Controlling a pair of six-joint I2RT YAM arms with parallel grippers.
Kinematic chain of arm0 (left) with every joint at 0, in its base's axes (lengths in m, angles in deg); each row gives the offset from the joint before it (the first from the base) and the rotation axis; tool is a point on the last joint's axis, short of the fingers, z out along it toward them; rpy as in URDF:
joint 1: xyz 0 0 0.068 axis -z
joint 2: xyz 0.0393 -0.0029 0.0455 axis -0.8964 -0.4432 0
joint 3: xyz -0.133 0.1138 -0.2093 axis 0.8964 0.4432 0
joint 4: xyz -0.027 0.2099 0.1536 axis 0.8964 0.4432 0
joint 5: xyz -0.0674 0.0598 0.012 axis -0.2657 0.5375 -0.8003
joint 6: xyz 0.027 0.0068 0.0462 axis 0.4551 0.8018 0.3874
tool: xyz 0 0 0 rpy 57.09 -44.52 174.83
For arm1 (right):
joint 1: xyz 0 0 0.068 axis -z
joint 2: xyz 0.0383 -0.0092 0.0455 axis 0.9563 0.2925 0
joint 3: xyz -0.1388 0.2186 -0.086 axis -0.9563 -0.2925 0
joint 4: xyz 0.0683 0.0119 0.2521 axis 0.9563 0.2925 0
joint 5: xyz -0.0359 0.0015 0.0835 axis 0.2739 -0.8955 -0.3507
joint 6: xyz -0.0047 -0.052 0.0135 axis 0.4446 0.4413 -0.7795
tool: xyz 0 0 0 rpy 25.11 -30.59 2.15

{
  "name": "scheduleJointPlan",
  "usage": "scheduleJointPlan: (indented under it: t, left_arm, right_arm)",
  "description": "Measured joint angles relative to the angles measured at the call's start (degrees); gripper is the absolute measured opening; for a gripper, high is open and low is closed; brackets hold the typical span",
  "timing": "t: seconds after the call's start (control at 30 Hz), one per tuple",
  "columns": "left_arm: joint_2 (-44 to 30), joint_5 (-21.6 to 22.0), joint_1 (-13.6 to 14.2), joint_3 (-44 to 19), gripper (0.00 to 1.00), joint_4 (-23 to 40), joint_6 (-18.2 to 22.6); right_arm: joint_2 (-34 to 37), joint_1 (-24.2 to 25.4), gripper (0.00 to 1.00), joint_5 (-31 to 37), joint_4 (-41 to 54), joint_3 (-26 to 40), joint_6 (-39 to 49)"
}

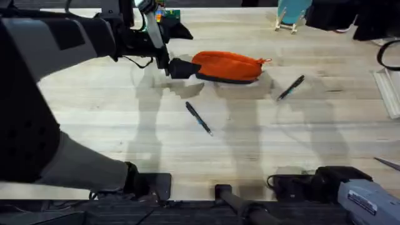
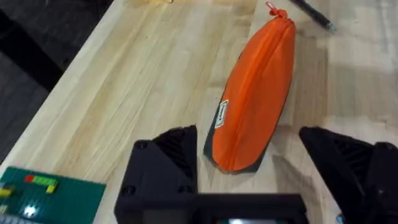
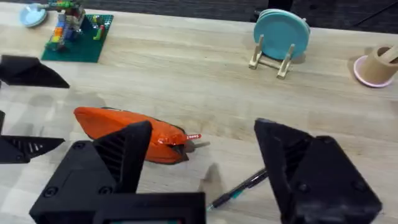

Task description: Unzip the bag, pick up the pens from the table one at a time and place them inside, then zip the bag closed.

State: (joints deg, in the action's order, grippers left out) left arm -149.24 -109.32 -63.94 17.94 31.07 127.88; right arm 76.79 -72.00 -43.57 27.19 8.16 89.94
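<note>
Unzip step in hand: bag closed, both pens on the counter.

My left end effector [image 1: 170,67], fingers spread, flanks the bag [image 1: 228,65] end; pens [image 1: 198,117] [image 1: 290,87] lie nearby. My right end effector [image 3: 202,168], spread, must pinch the pull tab [image 3: 194,137].

Zipped orange bag [image 3: 127,132], 2 pens [image 3: 239,190] nearby

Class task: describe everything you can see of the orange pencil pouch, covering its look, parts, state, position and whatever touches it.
The orange pouch is a small oblong fabric case with a dark grey underside and a small label on its side. Its top zipper looks closed, with a red pull tab at one end. It lies on the wooden table, plump and slightly on its side. The left pincer stands open around its tab-less end; contact cannot be told. One pen lies near its tab end, apart from it.
</note>
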Motion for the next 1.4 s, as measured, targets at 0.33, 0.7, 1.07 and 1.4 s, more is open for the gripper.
scheduleJointPlan:
  t: [0.33,0.7,1.07,1.4]
  left_arm:
    - [-3.8,-3.2,0.0,-0.3,0.993,-1.1,3.3]
    - [-6.0,-3.7,0.1,-0.3,0.993,-3.0,3.6]
    - [-9.1,-3.5,2.1,-0.3,0.992,-6.6,3.7]
    - [-9.1,-1.6,2.7,-0.3,0.986,-7.0,3.7]
  right_arm:
    - [0.0,0.0,0.995,0.0,0.0,0.0,0.0]
    - [0.0,0.0,0.996,0.0,0.0,0.0,0.0]
    - [0.0,0.0,0.996,0.0,0.0,0.0,0.0]
    - [0.0,0.0,0.995,0.0,0.0,0.0,0.0]
